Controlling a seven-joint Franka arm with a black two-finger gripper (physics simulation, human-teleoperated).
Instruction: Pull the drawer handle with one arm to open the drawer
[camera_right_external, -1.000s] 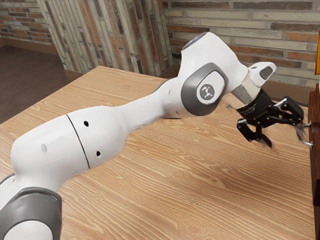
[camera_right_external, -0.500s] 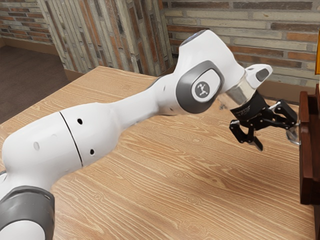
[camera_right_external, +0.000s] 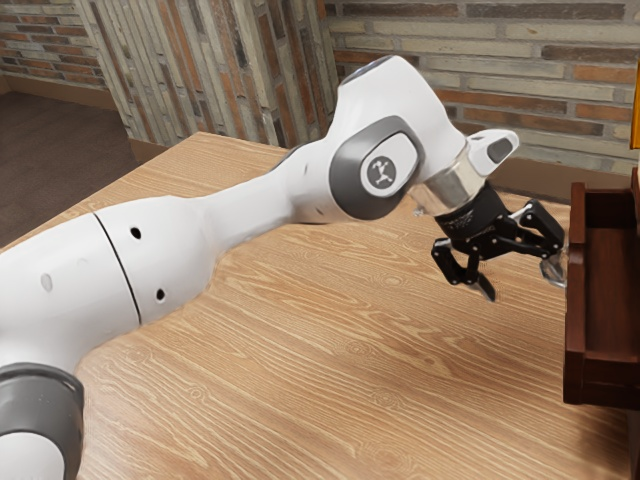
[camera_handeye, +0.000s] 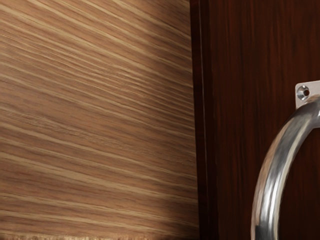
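See the black two-finger gripper (camera_right_external: 518, 278) with fingers spread wide, not squeezing, and one up by the curved, shiny silver metal handle (camera_handeye: 275, 172) on the drawer front. Probably put there to hook and drag, with no need to pinch. Look at the dark brown wooden drawer (camera_right_external: 574, 365), part open over the light brown wooden table (camera_right_external: 350, 380). Next, pull straight back gently, or maybe slip off.

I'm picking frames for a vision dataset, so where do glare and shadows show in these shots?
Wrist view: bright streaks of glare run along the curved metal drawer handle, and a dark shadow band lies on the wood-grain tabletop beside the drawer front. Exterior view: soft shadow darkens the tabletop below the gripper.
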